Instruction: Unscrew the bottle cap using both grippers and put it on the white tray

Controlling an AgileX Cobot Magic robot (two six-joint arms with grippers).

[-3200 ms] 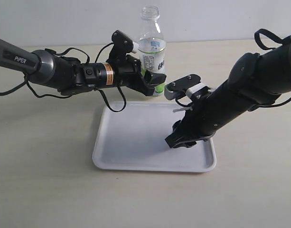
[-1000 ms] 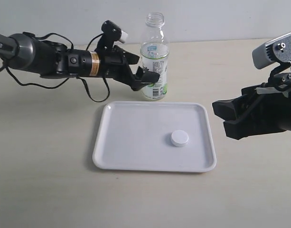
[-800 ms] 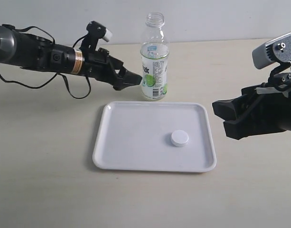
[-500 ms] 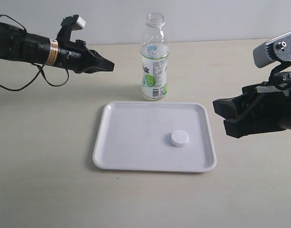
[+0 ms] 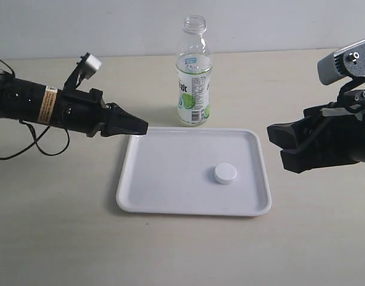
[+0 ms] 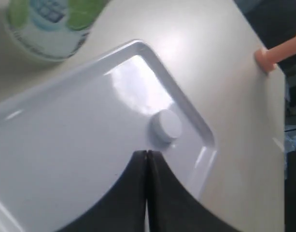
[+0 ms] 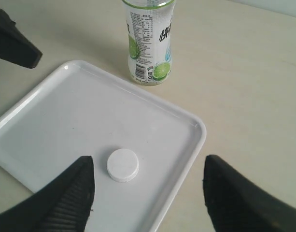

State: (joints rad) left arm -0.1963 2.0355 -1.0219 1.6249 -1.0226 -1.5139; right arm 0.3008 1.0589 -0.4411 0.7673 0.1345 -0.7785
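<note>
The white bottle cap (image 5: pixel 225 173) (image 7: pixel 122 165) (image 6: pixel 165 125) lies flat on the white tray (image 5: pixel 164 196) (image 7: pixel 51 121) (image 6: pixel 65 145), right of its middle. The clear bottle (image 5: pixel 193 74) (image 7: pixel 148 41) stands upright and uncapped just behind the tray; the left wrist view catches only its base (image 6: pixel 51 24). My left gripper (image 5: pixel 142 126) (image 6: pixel 146 153) is shut on nothing, its tip at the tray's left rear corner. My right gripper (image 5: pixel 276 149) (image 7: pixel 148 186) stands open to the right of the tray, apart from the cap.
The tan tabletop (image 5: pixel 63 226) surrounds the tray. A black cable (image 5: pixel 27 134) hangs under the left arm. The table's far edge meets a pale wall (image 5: pixel 277 24). An orange-pink object (image 6: pixel 275 53) and dark shapes lie beyond the table edge in the left wrist view.
My left gripper has let go of the bottle and shut. It drew back left, then came to the tray's left rear corner. The right arm has moved up and away from the tray.
</note>
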